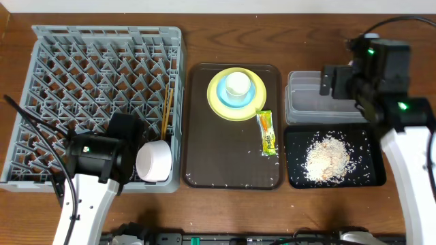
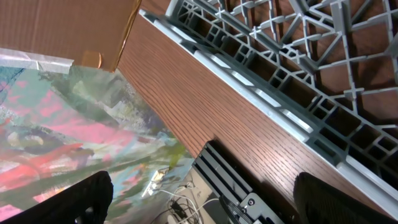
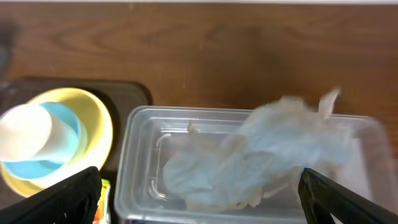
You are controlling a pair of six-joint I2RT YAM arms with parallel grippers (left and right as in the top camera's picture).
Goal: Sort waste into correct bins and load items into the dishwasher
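Note:
My right gripper [image 3: 202, 196] hangs open over the clear tub [image 3: 140, 162], its fingers wide apart. The crumpled white tissue [image 3: 267, 149] is blurred in the air above the tub, free of both fingers. The snack wrapper [image 1: 267, 133] lies on the brown tray beside the yellow plate [image 1: 219, 102], which carries the light blue bowl [image 1: 253, 95] and the white cup [image 1: 238, 84]. Crumbs [image 1: 328, 158] are heaped in the black tray [image 1: 296, 146]. In the grey dish rack [image 1: 68, 75] sit the white bowl [image 1: 153, 161] and the chopsticks [image 1: 167, 109]. My left gripper [image 2: 205, 199] is open and empty at the rack's front edge.
The dark brown serving tray [image 1: 204, 156] lies between the rack and the two bins, with a few crumbs along its near edge. The left arm [image 1: 99, 155] covers the rack's front corner. The left wrist view shows the table's edge [image 2: 205, 134] and cables below it.

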